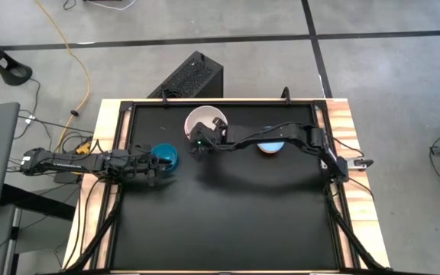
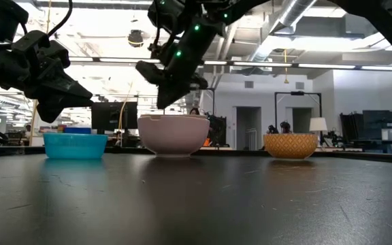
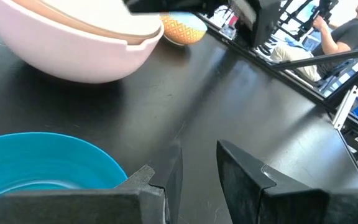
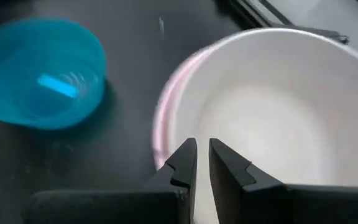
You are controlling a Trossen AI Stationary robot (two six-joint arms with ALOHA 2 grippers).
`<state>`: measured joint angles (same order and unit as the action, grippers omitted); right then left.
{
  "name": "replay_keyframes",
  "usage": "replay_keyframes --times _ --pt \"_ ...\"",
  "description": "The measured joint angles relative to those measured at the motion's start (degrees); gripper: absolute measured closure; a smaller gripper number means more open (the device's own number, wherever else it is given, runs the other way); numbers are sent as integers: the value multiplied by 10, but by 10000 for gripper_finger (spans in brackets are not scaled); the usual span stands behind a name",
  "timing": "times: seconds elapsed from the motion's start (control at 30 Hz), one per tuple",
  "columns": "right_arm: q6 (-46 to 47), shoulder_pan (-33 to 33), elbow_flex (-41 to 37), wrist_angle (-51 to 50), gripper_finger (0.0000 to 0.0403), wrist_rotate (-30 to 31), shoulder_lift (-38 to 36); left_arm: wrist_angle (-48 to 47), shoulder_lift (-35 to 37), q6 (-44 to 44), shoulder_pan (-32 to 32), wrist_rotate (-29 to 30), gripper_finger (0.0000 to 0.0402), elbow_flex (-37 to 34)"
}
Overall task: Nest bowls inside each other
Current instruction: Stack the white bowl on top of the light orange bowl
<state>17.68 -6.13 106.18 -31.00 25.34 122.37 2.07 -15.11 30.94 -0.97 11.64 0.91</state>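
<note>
A stack of nested bowls point(image 1: 205, 122) stands at the table's far middle: a white bowl point(image 4: 272, 106) sits inside a pink one point(image 4: 161, 118). My right gripper point(image 4: 202, 158) hovers just above the stack's near rim, its fingers a narrow gap apart with nothing between them. A teal bowl point(image 1: 165, 156) rests on its base to the left. My left gripper point(image 3: 197, 177) hangs open above that bowl's near-left side, clear of it. A small bowl point(image 1: 270, 147), orange-patterned outside point(image 2: 290, 145), stands to the right, partly hidden under my right arm.
The table's raised wooden sides point(image 1: 342, 122) frame the black top. A black box point(image 1: 193, 76) stands on the floor beyond the far edge. A person point(image 3: 344, 31) sits in the room behind. The near half of the table point(image 1: 228, 221) is bare.
</note>
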Motion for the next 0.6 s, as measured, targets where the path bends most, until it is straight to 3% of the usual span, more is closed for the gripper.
replay_keyframes --times 0.33,0.47,0.6 --pt "-17 -59 46 -226 344 -67 -106 0 -2 -2 0 -4 313 0" --pt "-21 -99 -8 -278 344 -68 -185 0 -8 -3 0 -4 313 0" --pt "5 -131 -130 -269 344 -79 -282 0 -12 -3 0 -2 313 0"
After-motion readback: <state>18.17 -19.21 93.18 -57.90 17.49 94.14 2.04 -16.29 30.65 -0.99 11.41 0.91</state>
